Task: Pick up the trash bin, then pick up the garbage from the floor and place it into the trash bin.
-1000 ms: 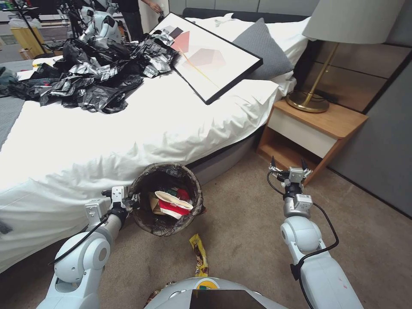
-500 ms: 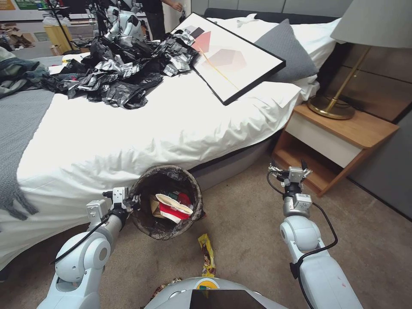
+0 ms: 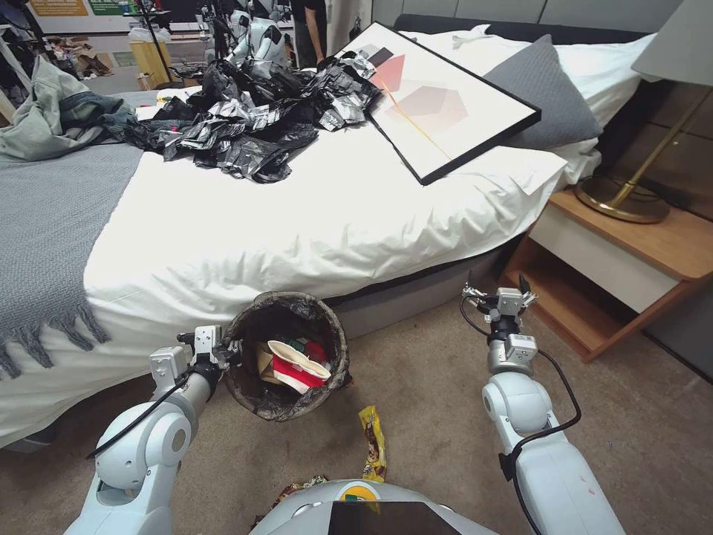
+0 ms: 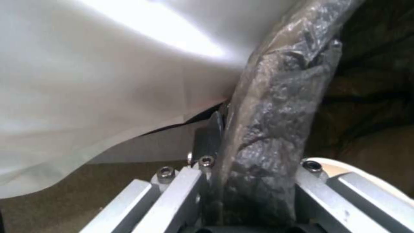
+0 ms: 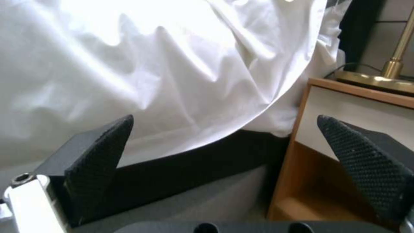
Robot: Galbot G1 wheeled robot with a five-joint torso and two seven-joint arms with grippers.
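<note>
The trash bin (image 3: 286, 357), lined with a dark bag, hangs just off the carpet beside the bed. My left gripper (image 3: 229, 352) is shut on its near-left rim; the left wrist view shows the crinkled liner rim (image 4: 267, 136) clamped between the jaws. Inside the bin lie a red-and-white paper cup (image 3: 297, 366) and other litter. A yellow-brown snack wrapper (image 3: 373, 443) lies on the carpet just in front of my base, and another wrapper (image 3: 297, 488) peeks out at my chest edge. My right gripper (image 3: 498, 287) is held up open and empty, facing the bed side and nightstand, its pads (image 5: 99, 155) wide apart.
The bed (image 3: 245, 223) with white sheet fills the space ahead, carrying a heap of black-and-silver bags (image 3: 252, 122), a framed picture (image 3: 438, 104) and a grey blanket (image 3: 52, 215). A wooden nightstand (image 3: 616, 267) with a brass lamp (image 3: 624, 197) stands right. Open carpet (image 3: 639, 431) lies to the right.
The whole head view has shifted right, so the camera turned left: more of the grey blanket shows. Both arms keep their poses, the bin still held.
</note>
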